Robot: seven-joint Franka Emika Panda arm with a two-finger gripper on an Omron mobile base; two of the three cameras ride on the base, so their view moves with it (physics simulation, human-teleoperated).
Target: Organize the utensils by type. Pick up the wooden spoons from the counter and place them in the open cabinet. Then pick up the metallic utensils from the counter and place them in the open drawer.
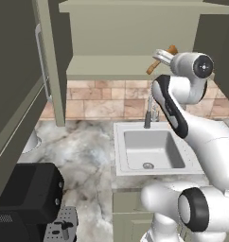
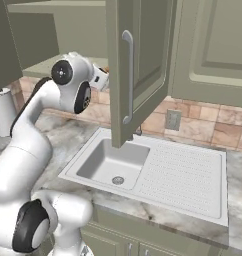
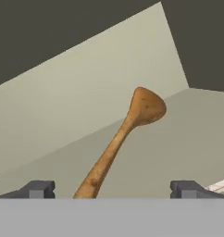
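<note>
The wooden spoon lies on the cabinet shelf, bowl toward the back wall. Our gripper stands wide open around its handle, gripping nothing. We should back straight out, clear of the handle.

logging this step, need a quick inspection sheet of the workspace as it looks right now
surface: grey-white marbled counter with a white sink and drainboard set in it.
job's things: one wooden spoon lies on the shelf of the open cabinet, bowl end away from the hand; no other utensils or drawer seen.
clutter: black coffee machine at the left; white roll on the counter.
gripper: gripper open, fingers wide on either side of the spoon's handle, not clamping it.
cables: nothing seen.
surroundings: brown-tile backsplash, wall outlet, faucet, cabinet door swung open.
</note>
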